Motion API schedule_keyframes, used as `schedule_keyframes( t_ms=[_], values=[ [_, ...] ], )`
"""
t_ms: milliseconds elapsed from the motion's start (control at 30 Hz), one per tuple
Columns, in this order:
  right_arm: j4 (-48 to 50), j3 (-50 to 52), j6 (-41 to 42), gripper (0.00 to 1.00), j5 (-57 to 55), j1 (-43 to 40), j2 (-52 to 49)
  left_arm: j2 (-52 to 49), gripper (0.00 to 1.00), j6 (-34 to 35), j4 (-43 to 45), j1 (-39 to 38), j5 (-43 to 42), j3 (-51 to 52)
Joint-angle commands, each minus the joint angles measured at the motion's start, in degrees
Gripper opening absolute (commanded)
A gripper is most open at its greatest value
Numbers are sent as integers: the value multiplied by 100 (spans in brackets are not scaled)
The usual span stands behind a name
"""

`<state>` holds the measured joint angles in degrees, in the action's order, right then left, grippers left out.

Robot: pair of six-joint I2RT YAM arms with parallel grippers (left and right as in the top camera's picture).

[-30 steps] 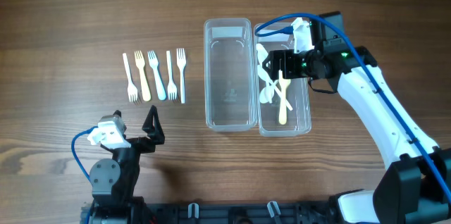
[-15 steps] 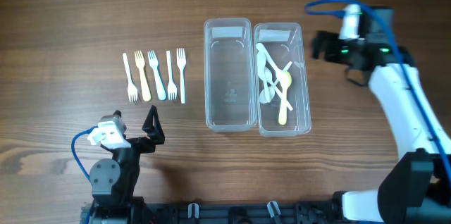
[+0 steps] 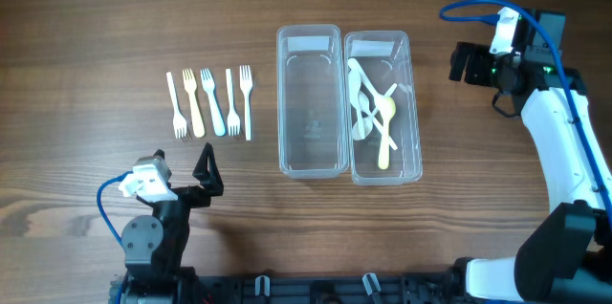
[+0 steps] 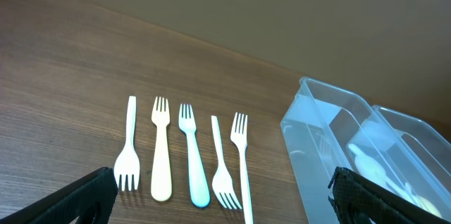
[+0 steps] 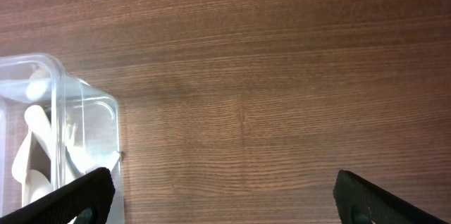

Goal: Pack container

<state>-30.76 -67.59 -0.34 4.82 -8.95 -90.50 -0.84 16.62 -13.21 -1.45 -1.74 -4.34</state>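
Observation:
Two clear plastic containers stand side by side mid-table. The left container (image 3: 311,99) holds nothing; the right container (image 3: 413,103) holds several white and yellow spoons (image 3: 371,110). Several plastic forks (image 3: 210,102) lie in a row left of the containers, and also show in the left wrist view (image 4: 189,155). My left gripper (image 3: 206,175) is open and empty near the front edge, below the forks. My right gripper (image 3: 463,63) is open and empty over bare wood, right of the spoon container (image 5: 77,143).
The wooden table (image 3: 105,36) stretches around the containers. A blue cable (image 3: 478,6) loops above my right wrist. The left arm's base (image 3: 151,237) sits at the front edge.
My right gripper has pulled back from over the spoon container to the right and slightly up, leaving the spoons inside. The left arm has not moved.

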Motion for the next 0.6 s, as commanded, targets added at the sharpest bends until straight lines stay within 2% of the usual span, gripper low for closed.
schedule_keyframes(
  t_ms=[0, 467, 567],
  values=[
    [33, 76, -101, 100, -98, -7, 83, 46, 100, -140, 24, -31, 33, 37],
    [33, 76, -103, 100, -98, -7, 83, 46, 100, -116, 35, -31, -59, 37],
    [33, 76, -98, 100, -98, -7, 83, 39, 100, 0, 457, -31, -424, 35]
  ],
)
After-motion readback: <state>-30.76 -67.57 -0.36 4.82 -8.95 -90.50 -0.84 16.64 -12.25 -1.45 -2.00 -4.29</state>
